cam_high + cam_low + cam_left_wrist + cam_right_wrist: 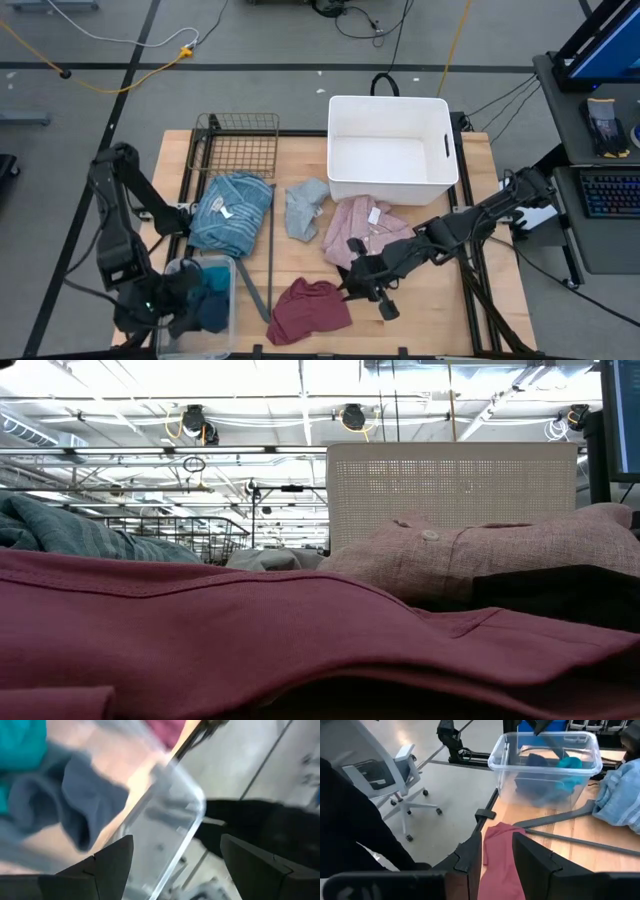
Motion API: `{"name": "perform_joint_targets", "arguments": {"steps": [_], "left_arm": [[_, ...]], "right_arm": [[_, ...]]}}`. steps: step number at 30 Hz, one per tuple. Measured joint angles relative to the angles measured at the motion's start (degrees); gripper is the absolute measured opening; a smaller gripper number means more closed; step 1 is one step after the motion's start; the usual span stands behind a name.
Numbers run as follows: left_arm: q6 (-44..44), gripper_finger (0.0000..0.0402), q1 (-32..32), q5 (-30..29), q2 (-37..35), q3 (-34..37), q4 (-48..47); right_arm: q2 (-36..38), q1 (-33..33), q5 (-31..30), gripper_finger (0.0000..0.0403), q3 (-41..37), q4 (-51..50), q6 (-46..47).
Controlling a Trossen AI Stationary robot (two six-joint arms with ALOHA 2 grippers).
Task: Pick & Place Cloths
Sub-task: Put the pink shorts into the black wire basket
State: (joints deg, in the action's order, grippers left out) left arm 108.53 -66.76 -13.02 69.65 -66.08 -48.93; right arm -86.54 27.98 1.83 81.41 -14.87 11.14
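Note:
The maroon cloth (310, 310) lies crumpled near the table's near edge and fills the low view's foreground (250, 640). My right gripper (497, 851) is well above its right edge (352, 285), part open. The pink shirt (365, 228) lies just beyond, below the white tub. The blue striped top (232, 212) and a grey-blue piece (303, 208) lie mid-table. Teal and navy pieces (555, 775) sit inside a clear bin (200, 300). My left gripper (175, 842) hovers open over that bin's corner. My right gripper hovers over the maroon cloth's right-hand edge (499, 865), coming in high and slanting from the table's right. The cloth (502, 832) lies slack on the table in front of the fingers.
The white tub (390, 150) stands at the table's far side, with the wire basket (240, 145) left of it. Grey metal bars (268, 275) lie between the clear bin and the maroon cloth. A dark piece (545, 595) shows under the pink shirt in the low view.

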Motion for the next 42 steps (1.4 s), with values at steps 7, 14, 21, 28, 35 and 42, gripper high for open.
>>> {"name": "perform_joint_targets", "arguments": {"steps": [7,14,21,28,35,42], "left_arm": [[-2.79,0.0310,0.00,-13.17,-2.86,0.02,2.91],[-17.08,0.0310,0.91,-28.07,-4.05,0.02,10.59],[-34.76,0.0310,3.51,-33.96,-4.11,0.02,20.02],[-50.37,0.0310,6.12,-36.65,-4.11,0.02,31.05],[-58.06,0.0310,8.38,-36.67,-4.11,0.02,37.59],[-58.46,0.0310,9.43,-36.55,-4.11,0.02,38.57]], "right_arm": [[0.00,0.25,2.19,0.0100,-2.57,-5.24,-1.23],[-0.02,0.25,2.90,0.0100,-7.00,-6.80,-5.46],[-0.04,0.25,2.66,0.0100,-10.53,-6.69,-11.15],[-1.74,0.46,2.65,0.0100,-12.26,-6.31,-18.55],[-7.26,0.64,2.65,0.0100,-12.26,-1.57,-29.43],[-13.47,0.64,2.45,0.0100,-10.80,0.93,-37.98]]}}
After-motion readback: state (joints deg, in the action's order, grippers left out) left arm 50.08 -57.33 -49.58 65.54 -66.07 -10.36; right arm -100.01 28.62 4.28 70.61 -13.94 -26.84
